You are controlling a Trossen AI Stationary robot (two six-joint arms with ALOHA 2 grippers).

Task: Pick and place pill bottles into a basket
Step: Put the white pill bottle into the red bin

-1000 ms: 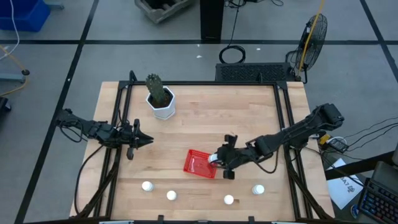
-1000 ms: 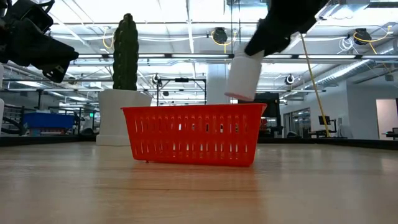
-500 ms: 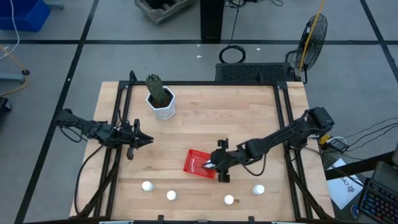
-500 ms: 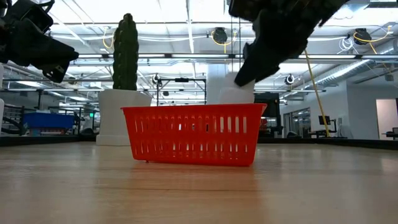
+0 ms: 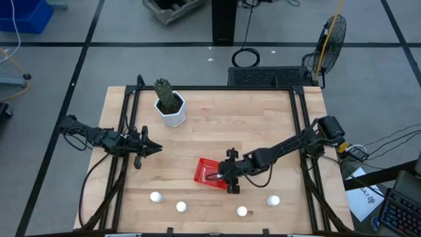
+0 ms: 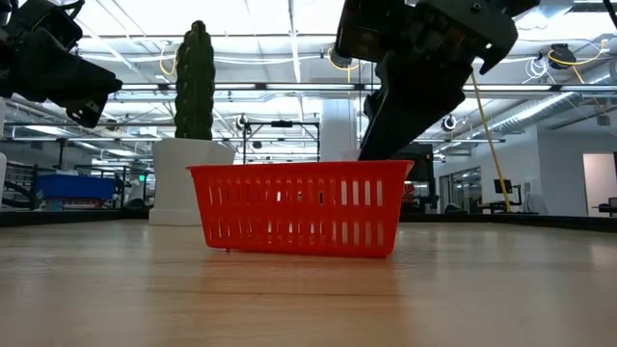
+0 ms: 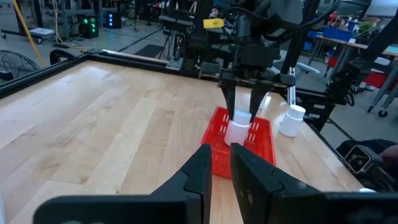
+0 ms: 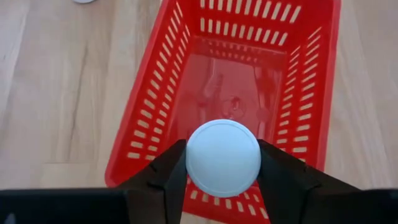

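The red mesh basket (image 5: 209, 172) stands on the wooden table right of the middle, toward the near edge. My right gripper (image 5: 227, 175) is over it, shut on a white pill bottle (image 8: 222, 157) whose lower part is inside the basket (image 7: 237, 129). In the low view the basket's wall (image 6: 299, 207) hides the bottle. Several other white bottles stand upright on the table near its near edge (image 5: 155, 196) (image 5: 181, 207) (image 5: 242, 211) (image 5: 273, 200). My left gripper (image 5: 152, 149) waits shut and empty at the table's left. My right gripper pinches the bottle's round side just below its cap (image 8: 194, 160) between its two fingers (image 8: 166, 171), one on each side. The fingers come from above, pointing down. The bottle is upright, inside the basket's rim; whether it touches the floor cannot be told.
A white hexagonal pot with a green cactus (image 5: 171, 106) stands at the far left of the table. Black rails (image 5: 297, 118) run along the table's edges. Bare wood lies between the pot and the basket.
My right gripper has gone toward the table's left edge and down with the bottle. The bottle, which hung above the basket's rim, now sits below the rim inside the basket. The gripper stays shut on it.
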